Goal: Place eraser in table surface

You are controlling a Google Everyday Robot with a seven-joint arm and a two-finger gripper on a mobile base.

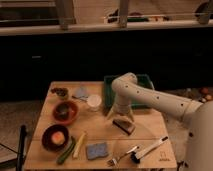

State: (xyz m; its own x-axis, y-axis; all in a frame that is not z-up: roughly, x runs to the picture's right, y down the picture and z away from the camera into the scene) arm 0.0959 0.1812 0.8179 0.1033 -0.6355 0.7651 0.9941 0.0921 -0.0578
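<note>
The eraser [124, 125], a small block with a dark top and tan base, lies on the light wooden table surface [150, 127], right of centre. My gripper [120, 114] hangs just above and slightly behind it, pointing down with its fingers spread, holding nothing. The white arm reaches in from the right, over the front of the green tray [146, 80].
A blue sponge [97, 150], a fork [122, 155] and a black-headed, white-handled brush [150, 148] lie near the front edge. A white cup [93, 102], two bowls [65, 111] [55, 138], a cucumber [66, 151] and a yellow stick [79, 145] fill the left side.
</note>
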